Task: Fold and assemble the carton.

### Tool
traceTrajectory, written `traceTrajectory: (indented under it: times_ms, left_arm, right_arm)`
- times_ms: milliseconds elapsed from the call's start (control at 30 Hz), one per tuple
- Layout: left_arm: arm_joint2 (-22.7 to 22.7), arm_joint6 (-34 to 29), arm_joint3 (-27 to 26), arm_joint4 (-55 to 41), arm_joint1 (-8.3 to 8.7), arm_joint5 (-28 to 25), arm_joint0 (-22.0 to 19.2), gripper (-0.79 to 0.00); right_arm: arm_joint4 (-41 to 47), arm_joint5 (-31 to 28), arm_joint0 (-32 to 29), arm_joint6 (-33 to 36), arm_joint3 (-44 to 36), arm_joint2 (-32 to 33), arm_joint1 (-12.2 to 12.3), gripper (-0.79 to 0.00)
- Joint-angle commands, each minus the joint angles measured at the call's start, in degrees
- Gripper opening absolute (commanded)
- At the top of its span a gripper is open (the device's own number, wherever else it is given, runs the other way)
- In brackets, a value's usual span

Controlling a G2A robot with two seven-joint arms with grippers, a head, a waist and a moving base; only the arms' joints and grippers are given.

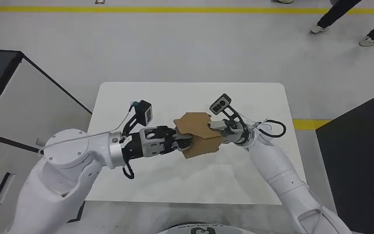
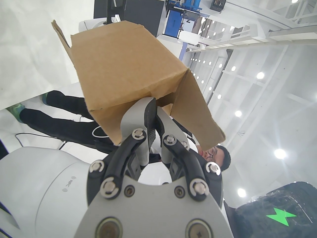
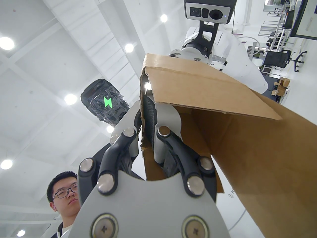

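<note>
A brown cardboard carton (image 1: 197, 133) hangs above the middle of the white table (image 1: 193, 96), held between both arms. My left gripper (image 1: 182, 142) is shut on the carton's left edge; in the left wrist view its fingers (image 2: 148, 117) pinch the rim of a panel of the carton (image 2: 118, 70), with a flap (image 2: 195, 115) hanging open beside it. My right gripper (image 1: 215, 130) is shut on the opposite side; in the right wrist view a cardboard wall (image 3: 143, 115) runs between its pads, and the carton (image 3: 223, 95) spreads out beyond with a flap folded over.
The table's white top lies bare around the carton. A black panel (image 1: 23, 88) stands off the table's left side and a dark block (image 1: 345, 152) off its right. A yellow floor line (image 1: 175, 9) runs beyond the far edge.
</note>
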Motion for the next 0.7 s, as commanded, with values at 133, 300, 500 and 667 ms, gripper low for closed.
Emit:
traceTrajectory:
  times_ms: [133, 300, 500, 667]
  left_arm:
    - [0.58, 0.8, 0.41, -0.02, -0.08, -0.07, -0.8, -0.785]
    - [-0.31, 1.18, 0.78, -0.24, -0.03, -0.1, -1.05, -0.785]
    - [-0.2, 0.95, 1.1, -0.45, 0.0, -0.04, -0.93, -0.785]
    - [1.07, 0.76, 1.46, 0.05, -0.04, -0.12, -1.42, -0.785]
  right_arm:
    - [0.0, 0.0, 0.0, 0.0, 0.0, 0.0, 0.0, -0.785]
    - [0.0, 0.0, 0.0, 0.0, 0.0, 0.0, 0.0, -0.785]
    - [0.0, 0.0, 0.0, 0.0, 0.0, 0.0, 0.0, -0.785]
    - [0.0, 0.0, 0.0, 0.0, 0.0, 0.0, 0.0, -0.785]
